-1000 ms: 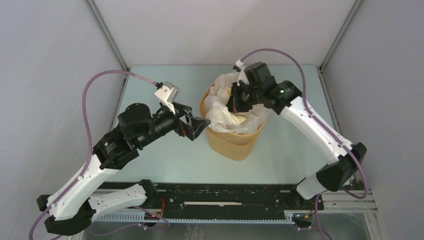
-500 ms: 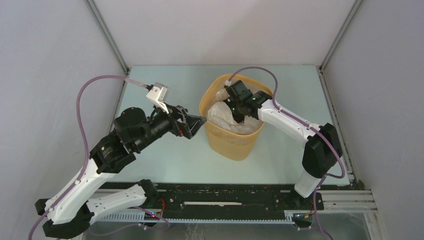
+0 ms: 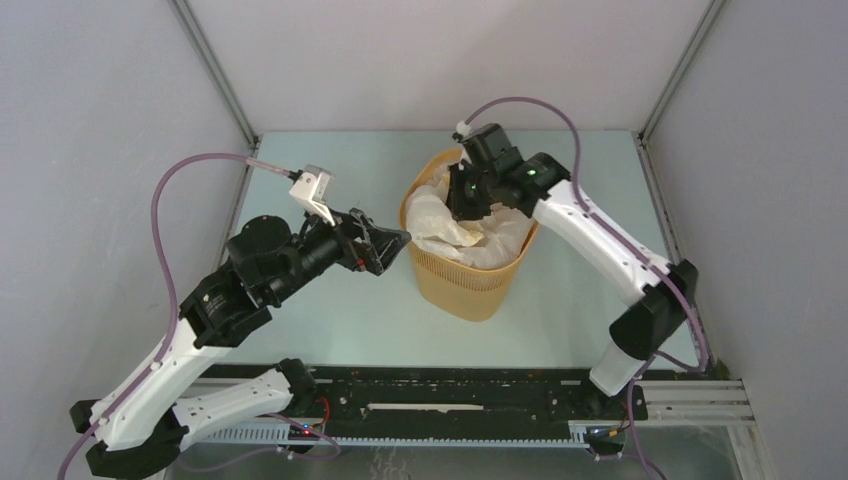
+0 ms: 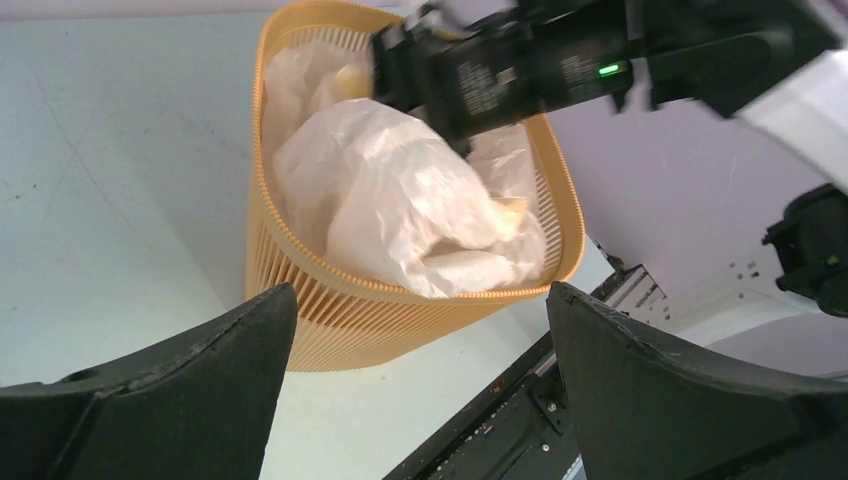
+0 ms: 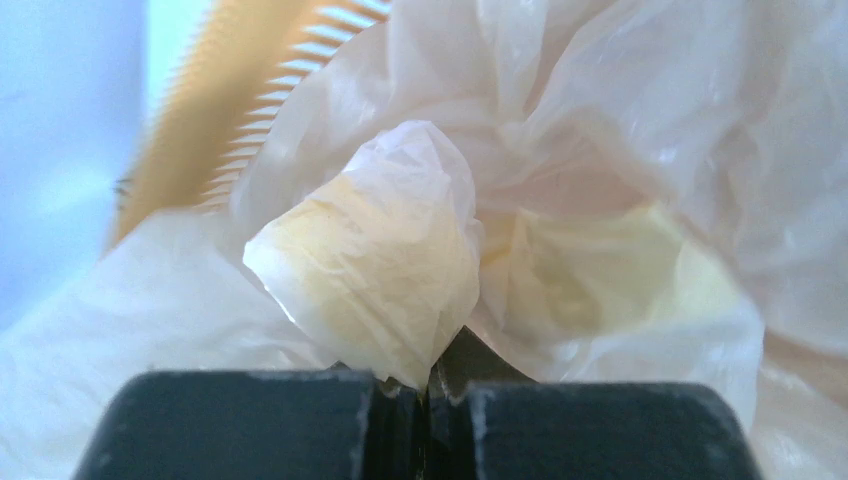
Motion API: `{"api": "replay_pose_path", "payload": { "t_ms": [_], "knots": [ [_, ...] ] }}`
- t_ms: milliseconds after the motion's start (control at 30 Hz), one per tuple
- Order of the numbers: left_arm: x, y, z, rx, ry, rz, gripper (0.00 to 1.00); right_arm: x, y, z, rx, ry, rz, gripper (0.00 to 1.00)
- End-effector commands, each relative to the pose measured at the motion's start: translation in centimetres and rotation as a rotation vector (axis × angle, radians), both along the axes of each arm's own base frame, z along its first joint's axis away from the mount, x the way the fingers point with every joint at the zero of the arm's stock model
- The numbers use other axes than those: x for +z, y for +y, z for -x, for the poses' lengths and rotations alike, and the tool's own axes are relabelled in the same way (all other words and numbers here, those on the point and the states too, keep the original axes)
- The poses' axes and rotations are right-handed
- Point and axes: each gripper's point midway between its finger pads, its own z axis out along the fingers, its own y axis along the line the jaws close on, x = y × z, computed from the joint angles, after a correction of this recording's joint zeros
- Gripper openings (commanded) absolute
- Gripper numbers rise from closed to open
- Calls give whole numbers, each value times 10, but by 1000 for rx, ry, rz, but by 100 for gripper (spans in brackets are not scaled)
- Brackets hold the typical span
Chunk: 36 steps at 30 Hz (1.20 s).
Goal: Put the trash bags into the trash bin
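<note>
Bag (image 3: 447, 222) is in the bin (image 3: 470, 275), centre of the top view, slightly right. It is thin, see-through and cream-white, very crinkled, bunched in loose lumps that fill the mouth. A pale yellow patch shows at the lower right of the heap. In the left wrist view it is heaped to about rim height. Bin is orange-yellow with a rounded-square mouth and tapered body, fine vertical slots round the wall, upright on the pale table (image 3: 330, 310).

My right gripper (image 3: 468, 208) is down at the upper part of the bin mouth. Its fingers are pressed together and pinch the plastic. In the right wrist view a yellowish crumpled fold of the bag (image 5: 375, 265) comes up from between my closed pads at bottom centre. The slotted bin wall (image 5: 235, 95) is at upper left of that view.

My left gripper (image 3: 397, 243) is just left of the bin and points at it. Its fingers (image 4: 190, 400) are spread wide and hold nothing. Neither tip touches the wall.
</note>
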Motion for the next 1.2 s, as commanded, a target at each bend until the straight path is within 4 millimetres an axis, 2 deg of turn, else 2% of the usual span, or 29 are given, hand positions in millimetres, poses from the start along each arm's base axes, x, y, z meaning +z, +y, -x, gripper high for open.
{"api": "replay_pose_path", "payload": {
  "t_ms": [0, 167, 333, 367, 400, 567, 600, 667, 733, 867, 1000, 1067, 1167],
  "knots": [
    [32, 5, -5, 53, -2, 99, 100, 75, -12, 38, -46, 11, -156, 0],
    [47, 2, -7, 53, 68, 184, 100, 106, -21, 40, -75, -46, -227, 0],
    [81, -13, 0, -34, 89, 256, 100, 137, -29, 46, -56, -81, -321, 0],
    [85, -17, 1, -60, 96, 263, 100, 145, -29, 48, -41, -86, -359, 2],
    [85, -23, 0, -73, 109, 261, 100, 152, -29, 49, -29, -84, -397, 9],
    [80, -36, -2, -111, 145, 251, 98, 188, -47, 60, -22, -93, -541, 64],
    [80, -37, -2, -116, 147, 250, 98, 195, -53, 62, -29, -109, -550, 71],
    [81, -39, -1, -131, 143, 243, 98, 203, -64, 68, -35, -127, -563, 79],
    [77, -41, -1, -144, 142, 214, 98, 199, -72, 75, -37, -131, -549, 81],
    [60, -40, -10, -119, 163, 109, 100, 174, -83, 81, -46, -127, -487, 83],
    [31, -43, -21, -112, 196, -38, 99, 160, -82, 77, -39, -132, -470, 83],
    [11, -45, -28, -102, 245, -133, 90, 156, -75, 74, -19, -126, -473, 81],
    [-1, -44, -26, -119, 272, -192, 73, 148, -70, 72, -13, -102, -459, 80]
  ]
}}
